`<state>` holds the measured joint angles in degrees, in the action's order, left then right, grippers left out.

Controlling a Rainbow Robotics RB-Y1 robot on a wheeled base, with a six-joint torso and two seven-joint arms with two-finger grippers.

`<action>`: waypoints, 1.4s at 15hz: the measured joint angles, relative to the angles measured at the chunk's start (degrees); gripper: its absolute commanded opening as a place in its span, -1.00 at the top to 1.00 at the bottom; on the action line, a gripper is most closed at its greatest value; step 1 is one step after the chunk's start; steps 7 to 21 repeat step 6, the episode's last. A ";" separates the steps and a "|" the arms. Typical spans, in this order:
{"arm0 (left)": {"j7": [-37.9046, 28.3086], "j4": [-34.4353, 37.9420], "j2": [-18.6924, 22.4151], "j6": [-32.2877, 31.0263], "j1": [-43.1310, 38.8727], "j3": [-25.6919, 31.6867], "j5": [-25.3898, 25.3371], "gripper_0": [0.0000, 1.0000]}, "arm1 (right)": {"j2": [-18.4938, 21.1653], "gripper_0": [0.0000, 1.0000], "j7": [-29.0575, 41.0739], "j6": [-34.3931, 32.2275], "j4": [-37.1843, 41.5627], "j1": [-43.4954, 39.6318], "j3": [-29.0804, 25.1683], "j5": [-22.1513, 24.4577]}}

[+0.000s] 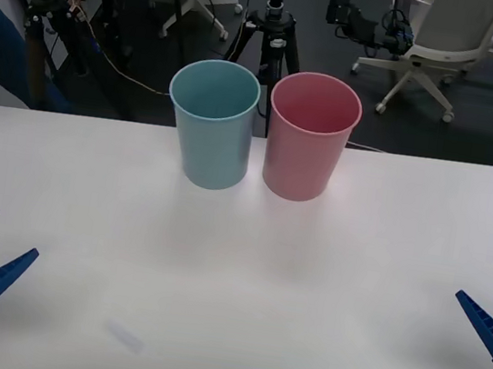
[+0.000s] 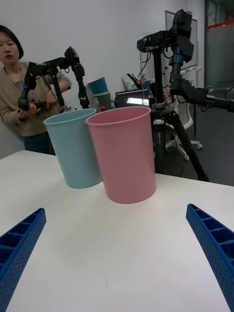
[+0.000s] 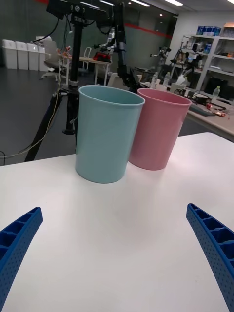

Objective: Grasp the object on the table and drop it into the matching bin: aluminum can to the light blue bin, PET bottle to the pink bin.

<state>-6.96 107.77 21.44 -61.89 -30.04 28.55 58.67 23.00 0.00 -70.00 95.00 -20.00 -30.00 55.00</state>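
The light blue bin and the pink bin stand upright side by side, with a narrow gap between them, at the far middle of the white table. The light blue bin is on the left. The aluminum can is out of view. My left gripper hovers open over the table's near left edge, and my right gripper hovers open at the near right edge. Both wrist views look at the bins across bare tabletop: light blue bin on the left, pink bin on the right. Nothing lies between either pair of fingers.
A black tripod stands just behind the table's far edge, between the two bins. An office chair sits further back on the right. Wide bare tabletop separates the grippers from the bins.
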 measured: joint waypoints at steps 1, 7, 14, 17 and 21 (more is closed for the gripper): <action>0.01 0.00 0.00 -0.09 -0.56 0.55 -0.10 -1.00 | 0.00 -1.00 0.00 0.00 0.00 0.00 0.00 0.00; 0.05 0.00 0.00 -0.80 -2.13 1.06 -0.55 -1.00 | 0.00 -1.00 0.00 0.00 0.00 0.00 0.00 0.00; 0.05 0.00 0.00 -0.80 -2.13 1.06 -0.55 -1.00 | 0.00 -1.00 0.00 0.00 0.00 0.00 0.00 0.00; 0.05 0.00 0.00 -0.80 -2.13 1.06 -0.55 -1.00 | 0.00 -1.00 0.00 0.00 0.00 0.00 0.00 0.00; 0.05 0.00 0.00 -0.80 -2.13 1.06 -0.55 -1.00 | 0.00 -1.00 0.00 0.00 0.00 0.00 0.00 0.00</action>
